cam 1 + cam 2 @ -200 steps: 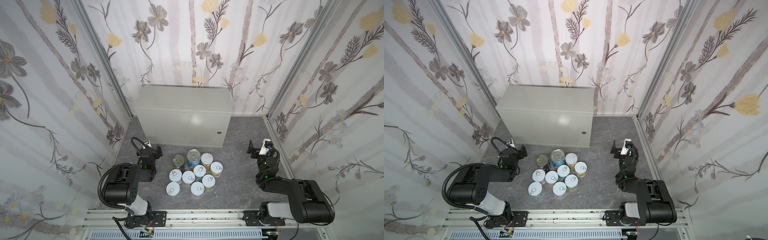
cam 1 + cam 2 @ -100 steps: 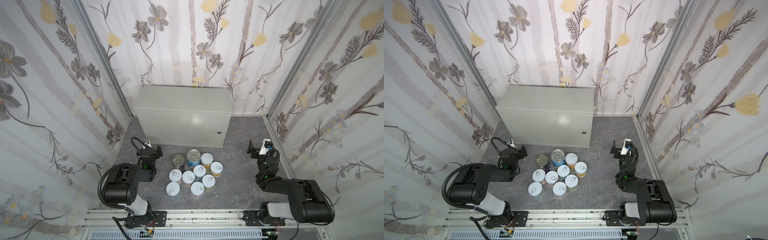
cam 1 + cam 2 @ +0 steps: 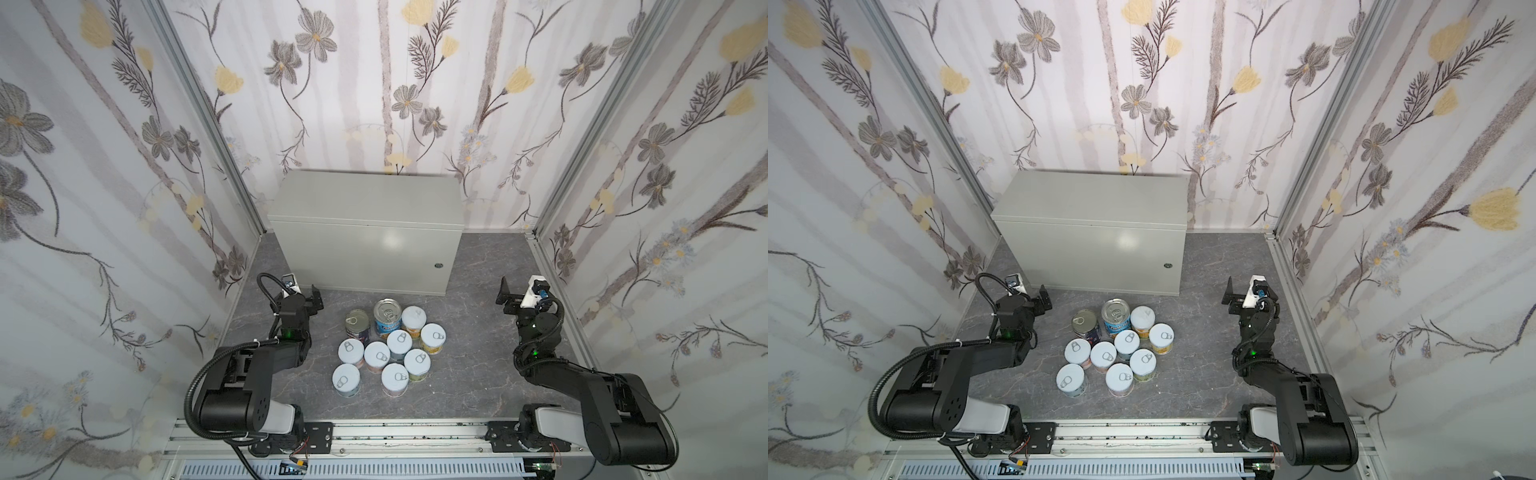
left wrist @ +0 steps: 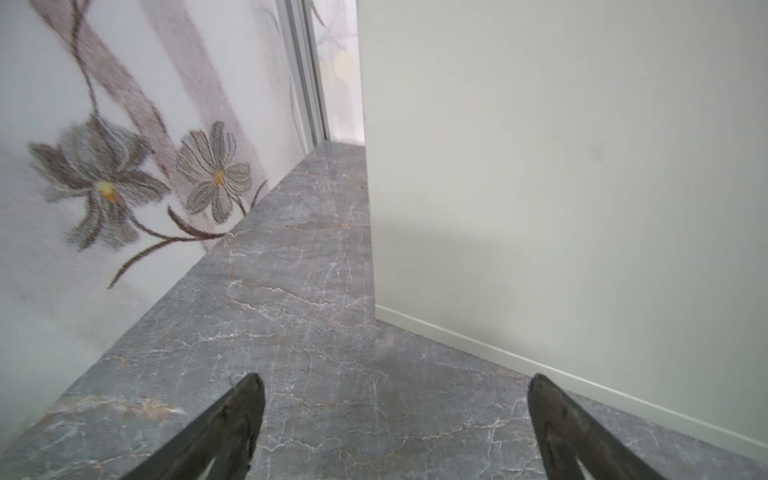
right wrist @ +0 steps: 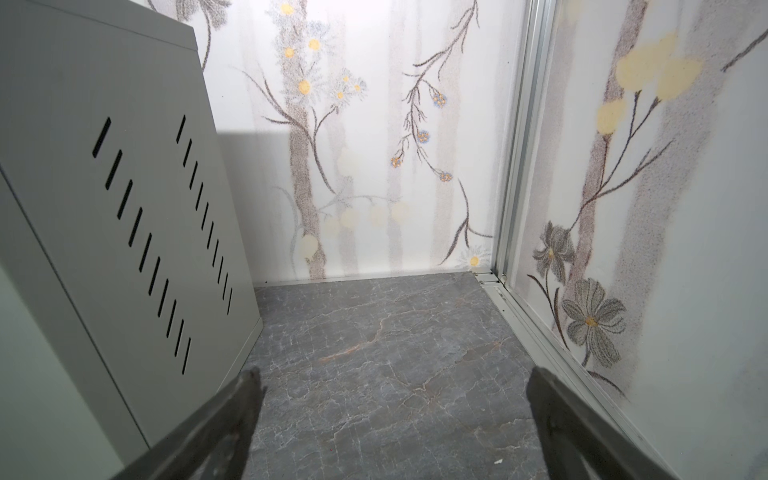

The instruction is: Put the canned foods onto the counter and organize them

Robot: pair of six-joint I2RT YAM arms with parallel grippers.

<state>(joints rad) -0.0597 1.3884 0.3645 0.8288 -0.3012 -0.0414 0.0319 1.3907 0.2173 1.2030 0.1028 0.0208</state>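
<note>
down on the dark marbled floor (image 3: 469,332), just in front of the counter (image 3: 365,199), the canned foods (image 3: 376,356) are standing tightly clustered; we are holding our left gripper (image 4: 395,382) and right gripper (image 5: 395,376) wide open, gripping nothing

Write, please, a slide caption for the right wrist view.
Right gripper, jaws wide open, over the dark marbled floor beside the slotted light-grey rectangular metal counter.
</note>
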